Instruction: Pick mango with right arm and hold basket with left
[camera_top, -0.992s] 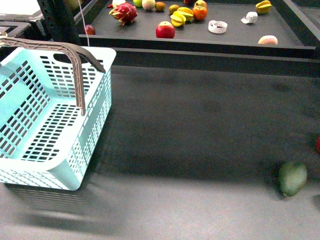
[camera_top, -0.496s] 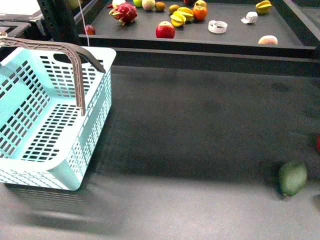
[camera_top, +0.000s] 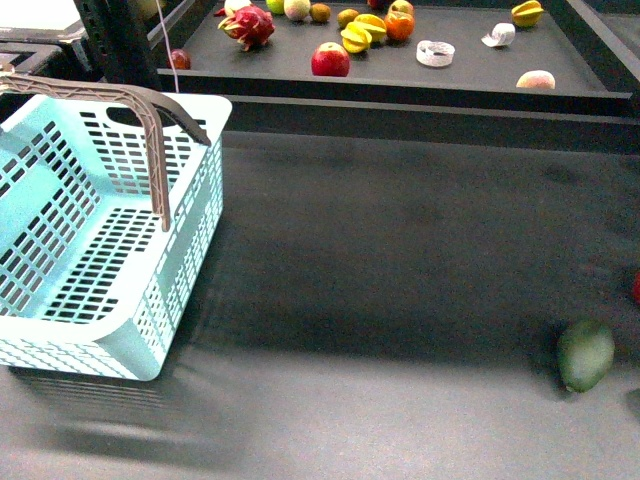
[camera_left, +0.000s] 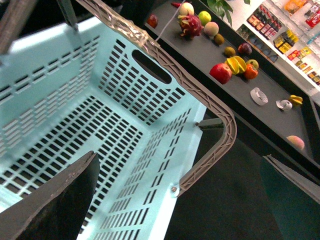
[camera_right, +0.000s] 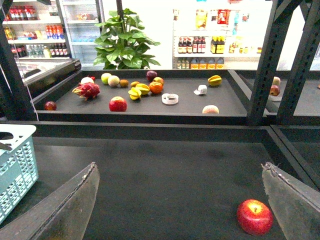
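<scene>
We can read no word, brand or number in any view; the labels on the bottles on the far shop shelves are too small and blurred to make out; the same holds for the drinks in the glass-fronted cooler; in the left wrist view the coloured packets on the store shelves show only patches of colour, with no letters we can tell.
</scene>
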